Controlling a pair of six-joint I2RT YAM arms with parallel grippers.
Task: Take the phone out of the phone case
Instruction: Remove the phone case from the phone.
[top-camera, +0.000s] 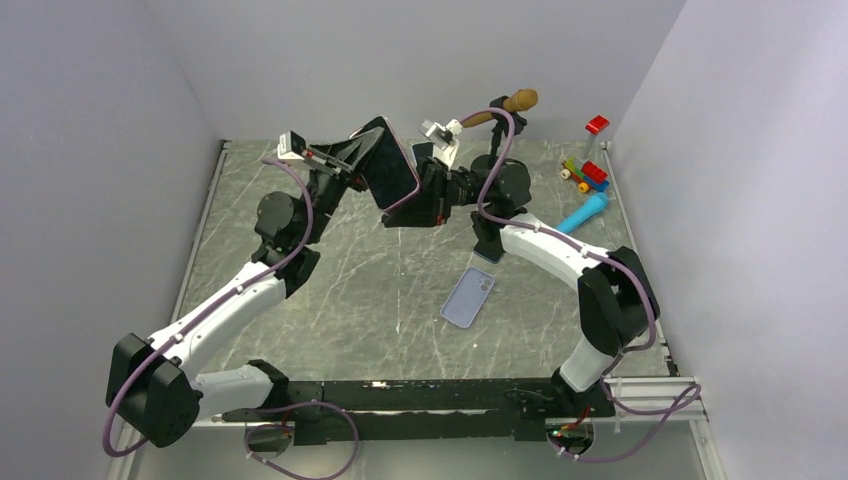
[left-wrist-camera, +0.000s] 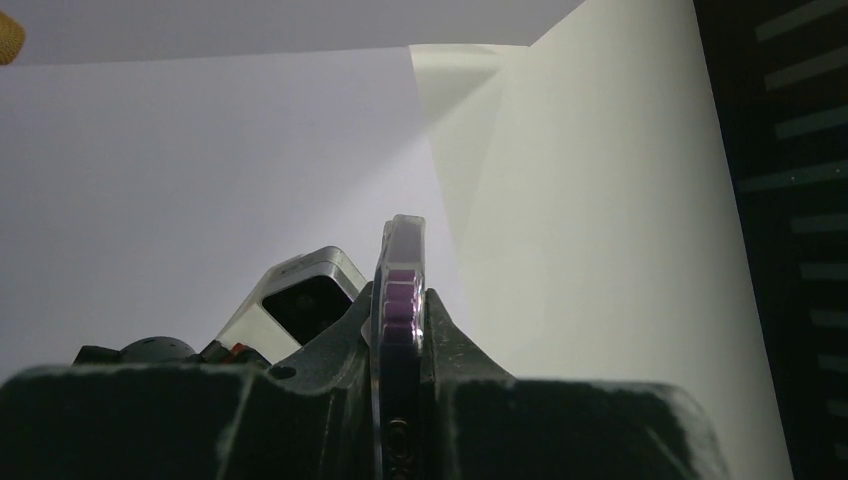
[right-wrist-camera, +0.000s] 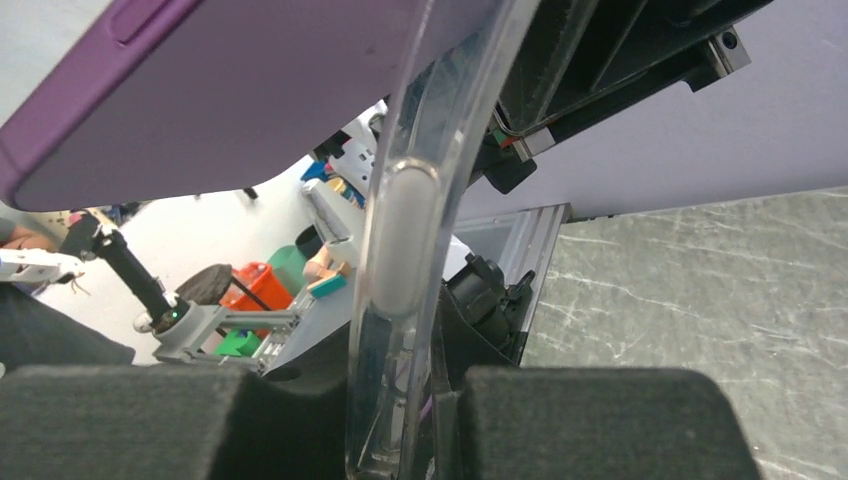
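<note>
The purple phone (top-camera: 392, 168), partly in its clear case (right-wrist-camera: 400, 250), is held up above the far middle of the table (top-camera: 330, 300) by 2 arms. The left end effector (top-camera: 365, 152) pinches the phone's far-left edge. The right end effector (top-camera: 428, 192) pinches the clear case's rim, which bows away from the phone. A lavender phone case lies flat on the table, nearer.

Phone (top-camera: 393, 165) aloft, apparently behind phone case on table (top-camera: 330, 280).
</note>
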